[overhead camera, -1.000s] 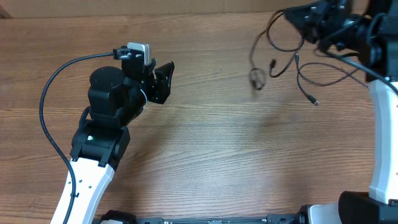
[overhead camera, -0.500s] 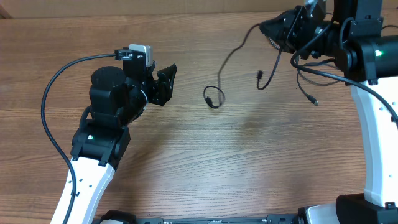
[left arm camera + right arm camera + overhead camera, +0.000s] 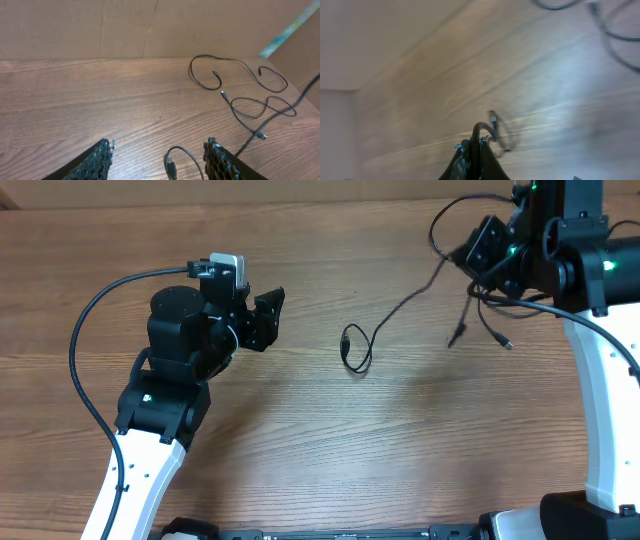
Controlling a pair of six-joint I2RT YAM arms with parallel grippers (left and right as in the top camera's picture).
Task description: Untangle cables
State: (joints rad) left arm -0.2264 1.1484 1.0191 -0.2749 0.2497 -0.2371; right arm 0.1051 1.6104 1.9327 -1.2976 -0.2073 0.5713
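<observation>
Robotics lab bench — wood-grain table [image 3: 330, 470], cardboard backdrop [image 3: 150, 25], white left arm [image 3: 135, 470], right arm [image 3: 612, 410].

The left arm [image 3: 165, 370] and right arm [image 3: 610, 420] are white below, black above; green lights [image 3: 607, 265] glow. A black wire [image 3: 72, 355] trails the left.

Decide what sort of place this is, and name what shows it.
Probably a robotics lab bench rather than a home: a bare wood-grain table, a left robot arm and a right robot arm mounted at it, and thin black cables strewn across it.
</observation>
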